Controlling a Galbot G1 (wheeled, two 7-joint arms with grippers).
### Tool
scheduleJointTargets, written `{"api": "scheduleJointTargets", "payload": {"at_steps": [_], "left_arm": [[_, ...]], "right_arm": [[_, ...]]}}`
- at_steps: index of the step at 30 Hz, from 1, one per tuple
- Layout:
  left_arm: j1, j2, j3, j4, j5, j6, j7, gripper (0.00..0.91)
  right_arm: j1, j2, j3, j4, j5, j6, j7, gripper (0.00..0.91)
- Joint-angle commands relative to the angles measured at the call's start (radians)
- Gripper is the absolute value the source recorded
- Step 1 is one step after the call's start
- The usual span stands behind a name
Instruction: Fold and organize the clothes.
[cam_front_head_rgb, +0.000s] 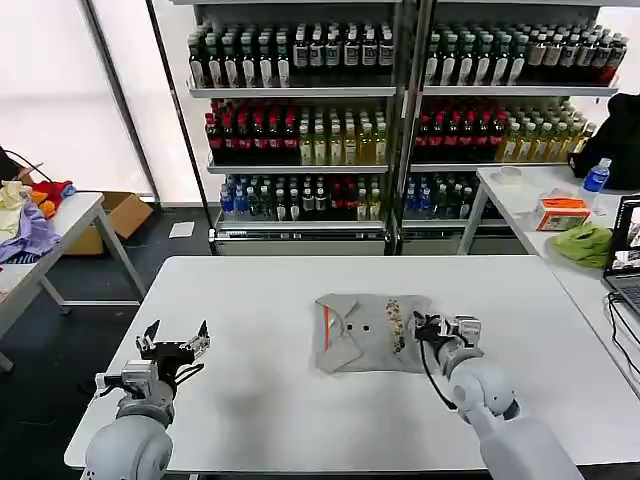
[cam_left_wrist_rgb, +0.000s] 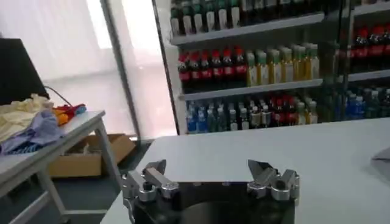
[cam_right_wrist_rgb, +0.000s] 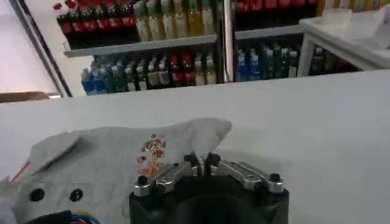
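Note:
A light grey collared shirt (cam_front_head_rgb: 370, 332) lies partly folded in the middle of the white table (cam_front_head_rgb: 260, 300), with an orange stripe, dark buttons and a small multicoloured chest print. My right gripper (cam_front_head_rgb: 428, 328) is at the shirt's right edge, shut on a pinch of its fabric. The right wrist view shows the shirt (cam_right_wrist_rgb: 103, 170) and that fold of cloth held between the right gripper's (cam_right_wrist_rgb: 203, 163) closed tips. My left gripper (cam_front_head_rgb: 176, 342) hovers open near the table's front left, far from the shirt; in the left wrist view the left gripper (cam_left_wrist_rgb: 211, 171) holds nothing.
Shelves of bottled drinks (cam_front_head_rgb: 310, 110) stand behind the table. A side table at the left (cam_front_head_rgb: 60, 225) carries a lavender cloth and other fabric. Another table at the right (cam_front_head_rgb: 540, 190) holds a lime-green cloth (cam_front_head_rgb: 583, 242), a box, a bottle and a laptop.

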Motion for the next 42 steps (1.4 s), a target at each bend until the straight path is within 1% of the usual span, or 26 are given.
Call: {"api": "scheduleJointTargets", "payload": {"at_steps": [1, 2, 3, 5, 7, 8, 9, 10, 11, 12, 15, 19, 23, 31, 38, 42], "left_arm": [[0.013, -0.011, 0.001, -0.011, 0.000, 0.001, 0.001, 0.907], [0.013, -0.013, 0.001, -0.009, 0.001, 0.001, 0.000, 0.907], [0.012, -0.014, 0.002, -0.007, 0.002, 0.002, 0.000, 0.907], [0.011, -0.017, 0.007, -0.005, 0.003, 0.002, 0.000, 0.907], [0.010, -0.021, 0.014, -0.005, 0.005, 0.003, 0.000, 0.907], [0.010, -0.022, 0.015, -0.005, 0.006, 0.003, 0.000, 0.907], [0.010, -0.025, 0.017, -0.004, 0.007, 0.003, 0.000, 0.907], [0.010, -0.025, 0.019, -0.003, 0.007, 0.003, 0.001, 0.907], [0.012, -0.027, 0.020, -0.003, 0.007, 0.003, 0.000, 0.907], [0.016, -0.028, 0.022, -0.001, 0.009, 0.002, 0.001, 0.907], [0.028, -0.039, 0.021, -0.002, 0.014, -0.004, 0.004, 0.907], [0.049, -0.050, 0.014, -0.007, 0.014, -0.017, 0.011, 0.907], [0.064, -0.042, 0.009, -0.010, 0.022, -0.018, 0.034, 0.907], [0.057, -0.030, 0.014, -0.019, 0.021, -0.011, 0.035, 0.907], [0.058, -0.030, 0.013, -0.019, 0.013, -0.022, 0.041, 0.907], [0.059, -0.029, 0.004, -0.022, 0.003, -0.034, 0.043, 0.907]], "right_arm": [[-0.016, 0.036, 0.124, 0.044, -0.400, 0.137, -0.025, 0.907], [-0.034, 0.042, 0.133, 0.087, -0.400, 0.137, -0.020, 0.907], [-0.067, 0.046, 0.140, 0.159, -0.370, 0.124, -0.016, 0.907], [-0.136, 0.043, 0.119, 0.269, -0.310, 0.089, -0.022, 0.907], [-0.187, 0.041, 0.091, 0.317, -0.287, 0.077, -0.029, 0.907], [-0.214, 0.043, 0.069, 0.334, -0.245, 0.060, -0.020, 0.907], [-0.221, 0.045, 0.064, 0.337, -0.228, 0.050, -0.010, 0.907], [-0.236, 0.048, 0.059, 0.339, -0.175, 0.031, 0.004, 0.907], [-0.244, 0.051, 0.059, 0.334, -0.110, 0.013, 0.033, 0.907], [-0.252, 0.050, 0.063, 0.325, -0.064, 0.003, 0.044, 0.907], [-0.276, 0.040, 0.064, 0.311, 0.017, -0.005, 0.079, 0.907], [-0.304, 0.039, 0.057, 0.305, 0.054, -0.006, 0.096, 0.907], [-0.293, 0.057, 0.067, 0.295, 0.139, -0.007, 0.123, 0.907], [-0.275, 0.070, 0.083, 0.233, 0.195, -0.008, 0.140, 0.907], [-0.270, 0.065, 0.088, 0.197, 0.202, -0.008, 0.146, 0.907], [-0.273, 0.060, 0.099, 0.201, 0.215, -0.008, 0.147, 0.907]]}}
